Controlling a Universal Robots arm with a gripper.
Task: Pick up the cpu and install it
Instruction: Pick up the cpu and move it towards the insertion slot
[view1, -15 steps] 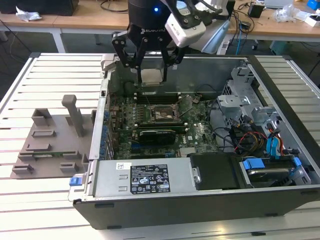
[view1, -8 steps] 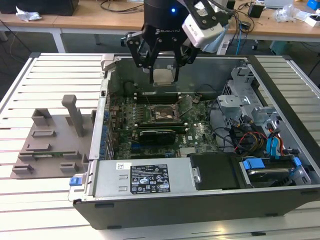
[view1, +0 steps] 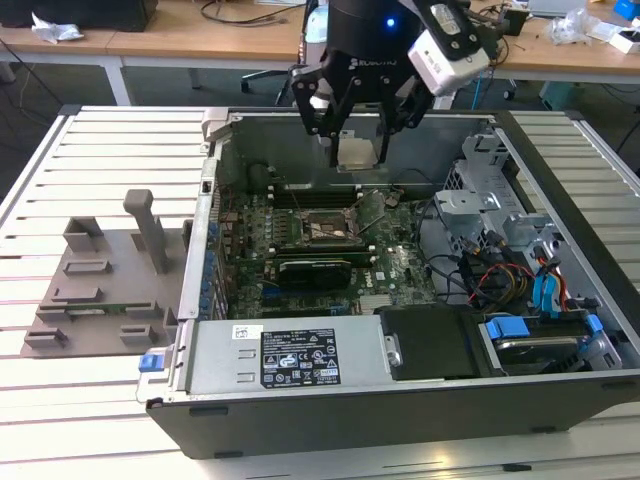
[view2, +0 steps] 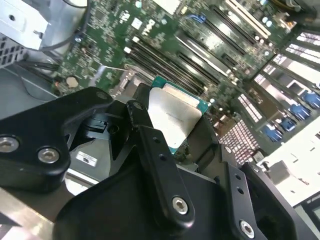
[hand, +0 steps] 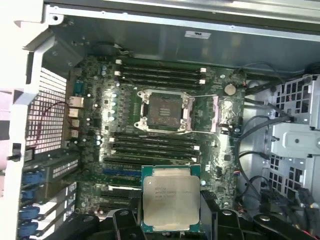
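The cpu (view1: 357, 155), a flat square chip with a silvery top and green edge, hangs above the open computer case (view1: 215, 200). My gripper (view1: 358, 146) is shut on the cpu, one black finger on each side. In both wrist views the cpu (hand: 171, 197) (view2: 172, 117) sits between the fingers (view2: 142, 127). The motherboard socket (hand: 164, 110) lies below with its frame open and bare contacts showing. Its load plate (hand: 222, 112) is flipped aside. In the exterior view the socket (view1: 325, 232) is lower than the held chip and nearer the camera.
Memory slots (hand: 160, 75) flank the socket. A black expansion card (view1: 315, 268) lies nearer the power supply (view1: 290, 355). Drive cage and cables (view1: 520, 280) fill the exterior view's right. A grey fixture (view1: 110, 280) stands on the slatted table (view1: 70, 400).
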